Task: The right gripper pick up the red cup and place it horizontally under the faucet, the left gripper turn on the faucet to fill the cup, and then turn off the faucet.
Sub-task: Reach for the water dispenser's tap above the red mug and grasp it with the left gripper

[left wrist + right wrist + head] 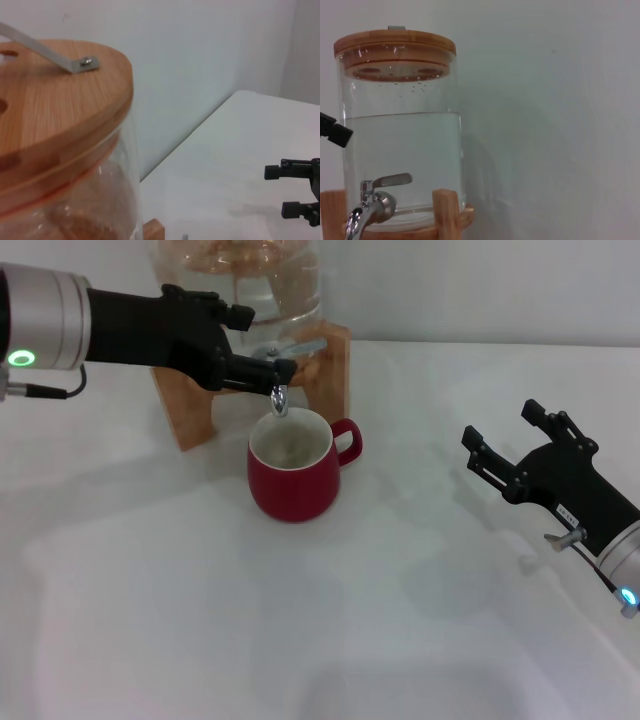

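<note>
1. The glass dispenser (402, 145) on its wooden stand (195, 405) is taken as the landmark; it is about half full of water.
2. The left gripper (262, 368) is seen at the stand's front, fingers open at the faucet (281, 390). The lever should be turned gently, without pushing the stand.
3. The right gripper (503, 447) is parked well to the stand's right, fingers spread, holding nothing.
4. The red cup (292, 467) stands upright just before the stand, mouth up under the spout, long axis vertical, handle pointing right.
5. The faucet's spout points down into the cup.

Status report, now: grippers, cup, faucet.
Left gripper at the faucet. Right gripper open, parked clear. Red cup upright under spout. Nothing in the way.
</note>
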`<state>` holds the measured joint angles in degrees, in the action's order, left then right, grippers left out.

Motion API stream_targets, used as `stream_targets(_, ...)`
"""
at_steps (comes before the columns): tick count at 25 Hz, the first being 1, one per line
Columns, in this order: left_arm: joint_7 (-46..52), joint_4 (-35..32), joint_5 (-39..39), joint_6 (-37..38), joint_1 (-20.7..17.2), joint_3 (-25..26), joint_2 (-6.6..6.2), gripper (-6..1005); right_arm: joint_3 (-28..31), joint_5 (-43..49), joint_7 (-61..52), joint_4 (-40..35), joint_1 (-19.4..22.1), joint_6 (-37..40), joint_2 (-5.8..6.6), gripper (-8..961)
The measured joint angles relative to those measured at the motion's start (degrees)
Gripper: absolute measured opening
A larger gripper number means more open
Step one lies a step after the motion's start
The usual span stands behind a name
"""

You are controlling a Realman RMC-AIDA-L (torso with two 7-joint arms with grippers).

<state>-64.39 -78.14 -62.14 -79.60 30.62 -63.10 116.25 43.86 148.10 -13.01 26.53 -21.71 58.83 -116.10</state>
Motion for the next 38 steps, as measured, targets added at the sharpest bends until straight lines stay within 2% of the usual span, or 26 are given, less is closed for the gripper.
stream_targets(18, -2.99, 6.56, 2.37, 1.94, 6.51, 0.00, 0.44, 874, -0.44, 0.09, 0.00, 0.16, 0.00, 0.71, 0.00, 859)
stream_targets(30, -5.03, 9.26, 2.99, 2.81, 7.88, -0.18, 0.56, 874, -0.44, 0.01, 0.00, 0.09, -0.58, 0.97, 0.00, 860)
stream_targets(38, -6.69, 11.27, 3.41, 3.06, 9.42, -0.09, 1.21, 874, -0.52, 0.02, 0.01, 0.03, -0.62, 0.96, 0.00, 860)
